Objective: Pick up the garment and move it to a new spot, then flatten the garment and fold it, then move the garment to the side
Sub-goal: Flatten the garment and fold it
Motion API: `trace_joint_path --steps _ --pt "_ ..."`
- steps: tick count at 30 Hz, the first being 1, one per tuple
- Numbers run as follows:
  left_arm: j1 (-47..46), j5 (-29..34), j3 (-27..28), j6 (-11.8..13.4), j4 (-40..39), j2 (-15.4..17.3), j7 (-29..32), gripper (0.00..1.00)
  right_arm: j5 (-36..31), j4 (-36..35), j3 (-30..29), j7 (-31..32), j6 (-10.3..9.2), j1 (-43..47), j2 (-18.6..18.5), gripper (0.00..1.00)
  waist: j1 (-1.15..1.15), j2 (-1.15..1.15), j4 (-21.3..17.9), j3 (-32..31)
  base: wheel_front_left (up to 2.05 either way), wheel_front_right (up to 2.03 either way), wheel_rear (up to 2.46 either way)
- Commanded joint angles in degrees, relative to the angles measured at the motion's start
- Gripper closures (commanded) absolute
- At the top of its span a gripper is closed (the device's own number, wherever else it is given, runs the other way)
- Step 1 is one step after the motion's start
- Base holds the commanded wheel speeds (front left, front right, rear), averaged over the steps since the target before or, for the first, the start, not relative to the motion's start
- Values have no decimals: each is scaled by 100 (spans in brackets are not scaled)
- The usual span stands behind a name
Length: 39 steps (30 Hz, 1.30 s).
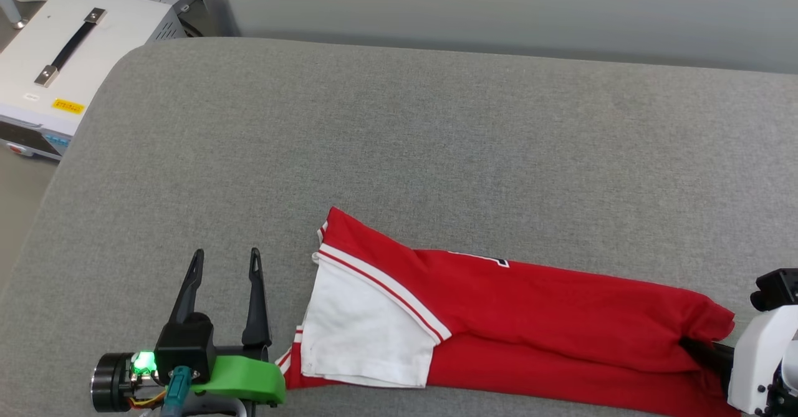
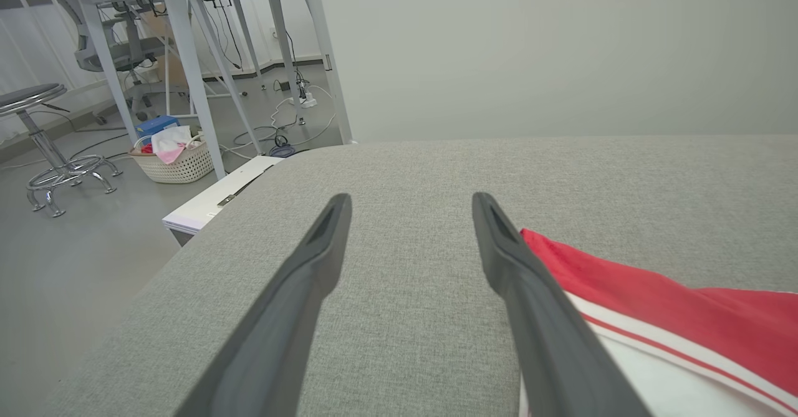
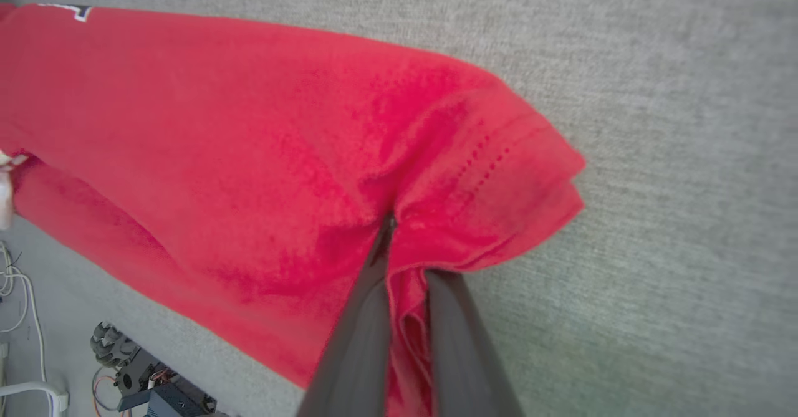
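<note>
- Pinching the shirt (image 1: 530,305) at its red hem: right gripper (image 3: 405,261), fingers closed on bunched cloth.
- Left gripper (image 1: 227,255): fingers wide apart, holding nothing, just beside the white sleeve (image 1: 361,336).
- Shirt lies lengthwise along the grey surface's (image 1: 399,124) near edge, toward the right corner.

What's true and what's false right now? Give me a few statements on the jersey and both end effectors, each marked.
1. The right end effector is shut on the garment, near its hemmed end. True.
2. The left end effector is clamped on cloth. False: its jaws stand open beside the white sleeve, with nothing between them.
3. The garment lies spread flat with its whole print showing. False: it is gathered into a long band, and just a corner of the print shows.
4. A white box with a black handle stands off the grey padded surface, past its far left corner. True.
</note>
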Motion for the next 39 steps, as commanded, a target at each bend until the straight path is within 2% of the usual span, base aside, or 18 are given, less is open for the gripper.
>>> trace_joint_path --steps 1,12,17,21,27,34,39 --pt "89 65 44 -39 9 -51 -32 0 50 60 12 -43 36 -3 -28 100 0 0 -44 -62 0 0 0" --pt "205 269 185 -192 39 -124 -32 0 -39 676 -400 -199 36 37 -717 100 0 0 -109 -236 0 0 0" --pt "244 313 219 -218 89 -131 -33 0 66 783 -541 -216 36 128 -776 100 0 0 -132 -323 0 0 0" --pt "306 318 248 -250 103 -137 -33 0 260 409 -597 -145 36 296 -818 100 0 0 -162 -427 0 0 0" --pt "337 335 275 -297 111 -142 -33 0 540 -580 -713 -29 36 428 -847 100 0 0 -205 -496 0 0 0" --pt "282 386 170 -347 118 -193 -33 0 443 -1483 -551 342 36 264 -518 100 0 0 -126 -490 0 0 0" --pt "233 405 72 -360 122 -234 -33 0 149 -1705 -351 596 36 -68 -153 100 0 0 3 -397 0 0 0"
